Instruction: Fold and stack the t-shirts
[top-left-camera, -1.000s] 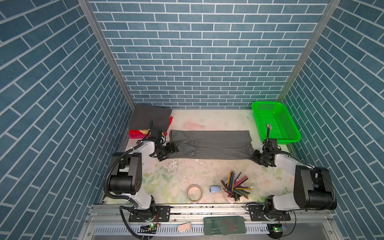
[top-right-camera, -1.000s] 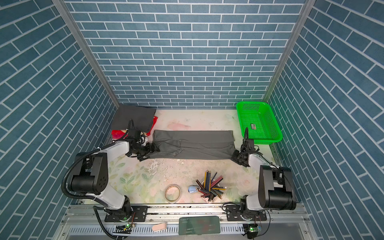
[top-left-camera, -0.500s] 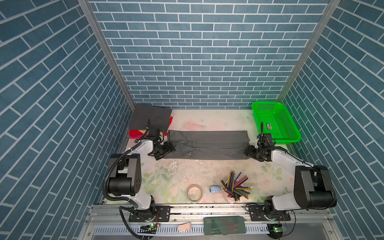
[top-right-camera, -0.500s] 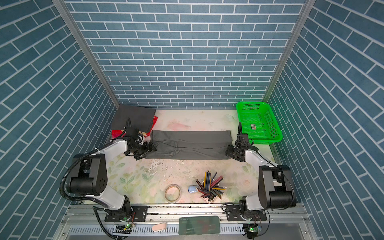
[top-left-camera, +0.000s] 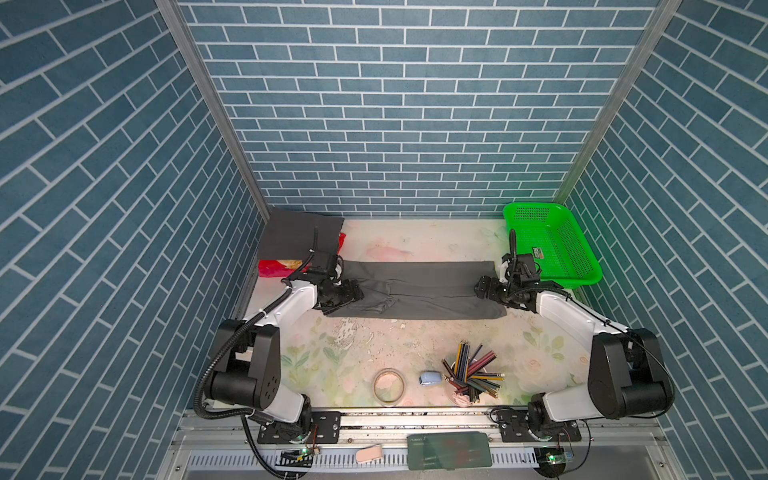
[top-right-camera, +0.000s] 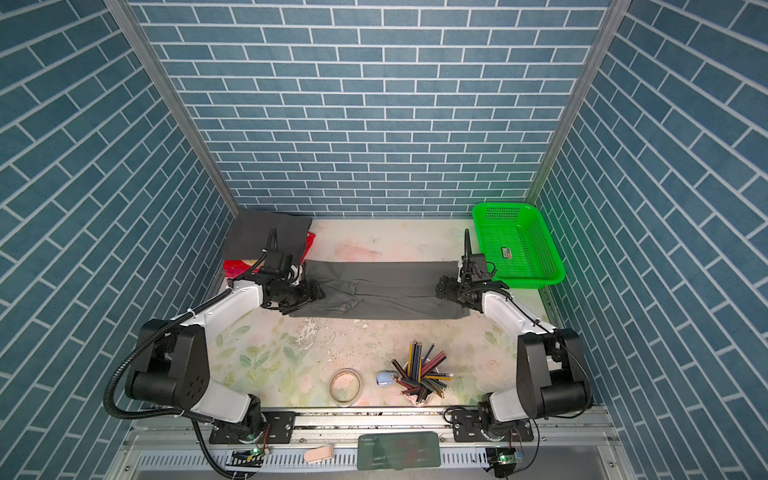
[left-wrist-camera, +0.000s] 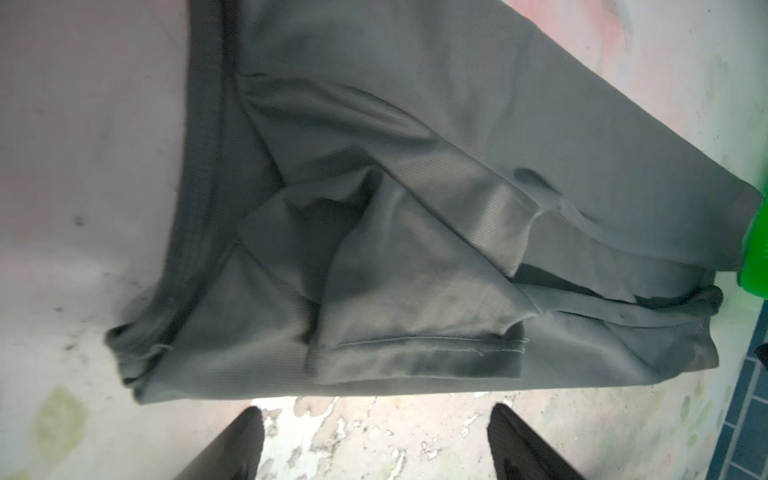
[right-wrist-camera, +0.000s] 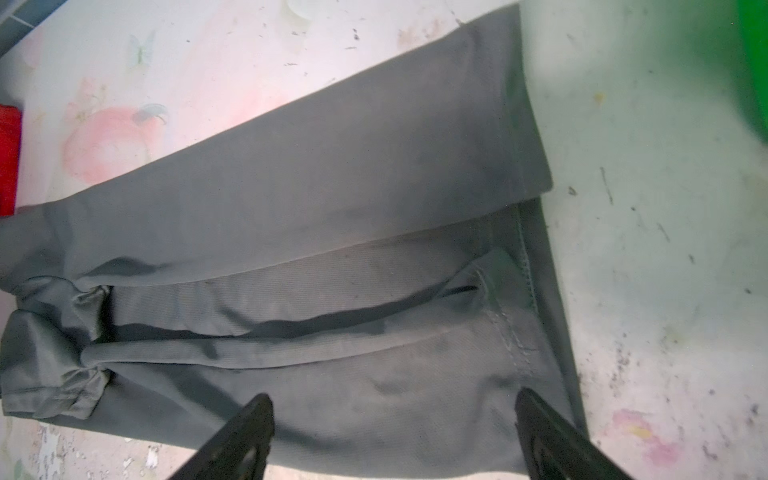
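Note:
A mid-grey t-shirt (top-left-camera: 419, 291) (top-right-camera: 386, 291) lies folded into a long strip across the middle of the table in both top views. A darker charcoal t-shirt (top-left-camera: 297, 235) lies folded flat in the back left corner. My left gripper (top-left-camera: 356, 291) (left-wrist-camera: 376, 415) is open at the strip's left end. Bare table shows between its fingers (left-wrist-camera: 245, 436), and the cloth edge (left-wrist-camera: 332, 382) lies just beyond them. My right gripper (top-left-camera: 481, 286) (right-wrist-camera: 392, 403) is open over the strip's right end (right-wrist-camera: 374, 374). Its fingers (right-wrist-camera: 540, 432) are spread above the cloth and hold nothing.
A green mesh basket (top-left-camera: 548, 245) stands at the back right, close to my right wrist. A red packet (top-left-camera: 272, 266) lies under the charcoal shirt. Near the front are a cup of coloured pencils (top-left-camera: 471, 374), a tape ring (top-left-camera: 388, 384) and a small blue object (top-left-camera: 430, 377).
My right gripper has opened and moved from the table's right side leftward and back, over the shirt's right end. My left gripper has risen slightly, still open.

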